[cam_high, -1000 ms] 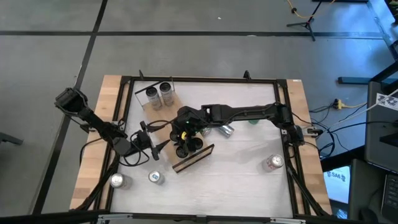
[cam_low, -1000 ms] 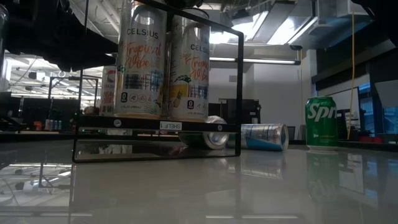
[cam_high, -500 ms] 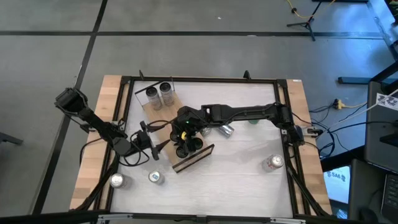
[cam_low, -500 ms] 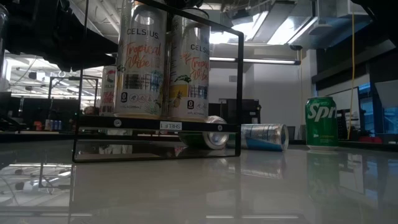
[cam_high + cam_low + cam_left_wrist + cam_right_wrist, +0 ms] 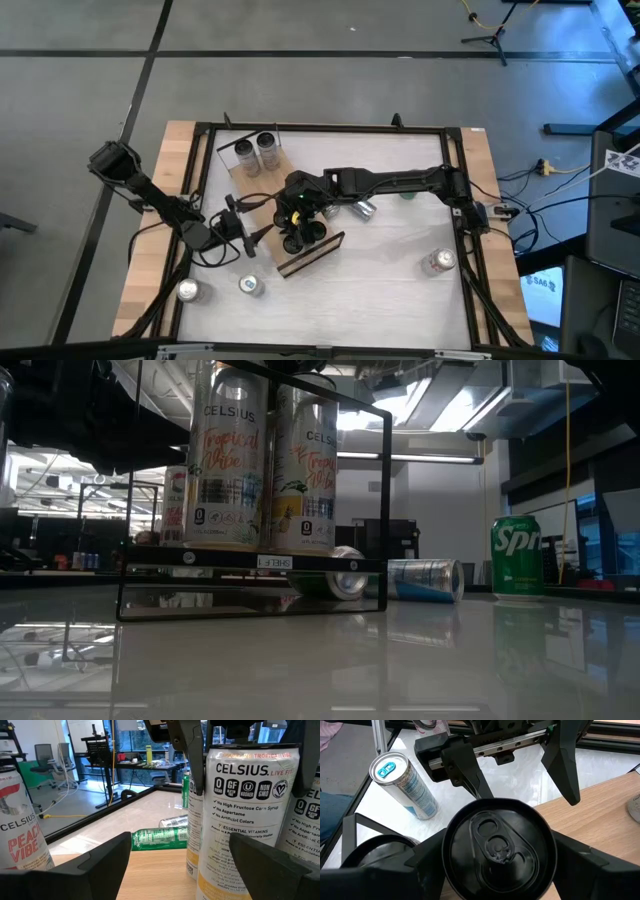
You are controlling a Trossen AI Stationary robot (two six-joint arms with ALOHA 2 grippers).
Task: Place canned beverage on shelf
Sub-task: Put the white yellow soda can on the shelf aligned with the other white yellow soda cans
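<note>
Nothing had moved since a second before: the right tool [image 5: 497, 870] still clenched the black-topped can [image 5: 497, 851] on the shelf [image 5: 310, 255] at the frame's centre, not yet released, and the left tool [image 5: 175, 865] waited released beside it.

black-topped can [image 5: 497, 847], right hand [image 5: 495, 870] gripping

A white table [image 5: 400, 290] with pale wooden side strips and a black frame stands on a grey floor [image 5: 300, 90] crossed by dark lines, with a black stand [image 5: 490, 40] beyond it, grey office chairs [image 5: 45, 760] in the room behind, and bright ceiling lights [image 5: 470, 405] overhead.
</note>
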